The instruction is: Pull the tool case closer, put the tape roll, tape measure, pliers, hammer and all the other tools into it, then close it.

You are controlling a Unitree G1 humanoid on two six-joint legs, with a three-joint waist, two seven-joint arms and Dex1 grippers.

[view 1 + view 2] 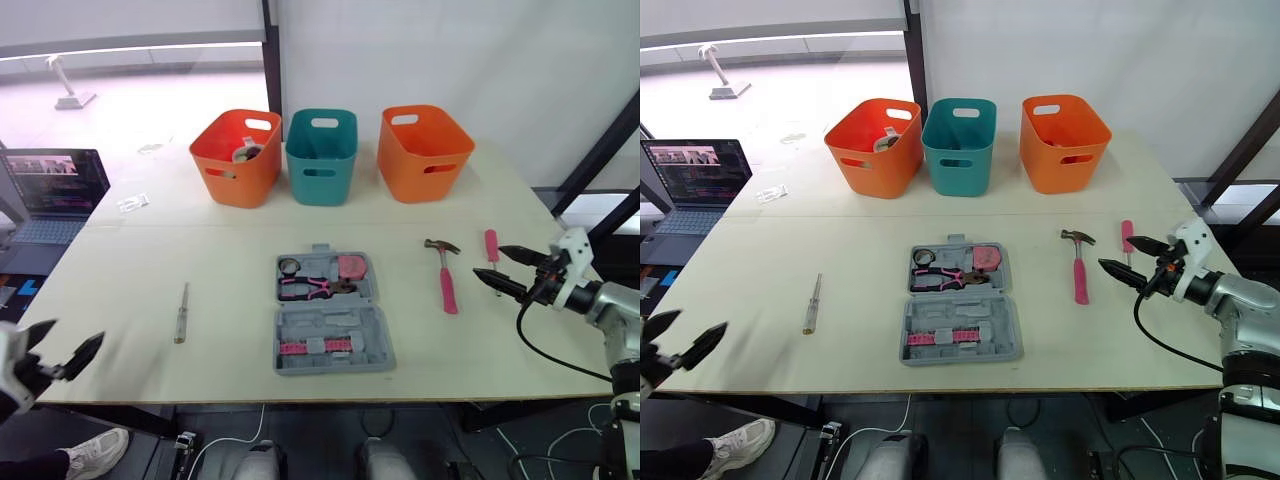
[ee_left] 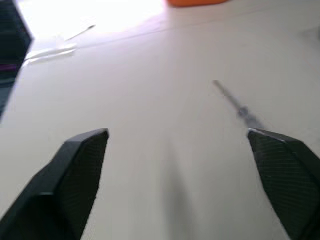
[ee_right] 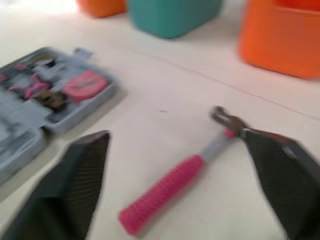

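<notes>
While hovering low over the table (image 1: 130,270) at the right edge of the frame, spreads the right gripper (image 1: 488,260) wide and empty, aimed toward the hammer (image 1: 447,280) just beside it; by the look of it, squared up for a grab at the pink handle. Close by the upper fingertip, a small pink-handled screwdriver (image 1: 491,245), also outside the case.

At lower centre, the tool case (image 1: 330,345), lid laid flat near the table's front edge: seems drawn in far enough, and open to take tools. In its upper half already: pliers (image 1: 315,289), tape measure (image 1: 352,266) and a dark ring (image 1: 289,266), probably the tape roll. In the lower half, a pink-and-grey item, too small to name.

At lower left, the left gripper (image 1: 72,334), likewise wide and empty, off the table's front corner and well apart from the slim grey tool (image 1: 181,312) lying left of the case; likely on its way to that tool. Along the top of the frame, a row of bins (image 1: 321,165), away from the work.
</notes>
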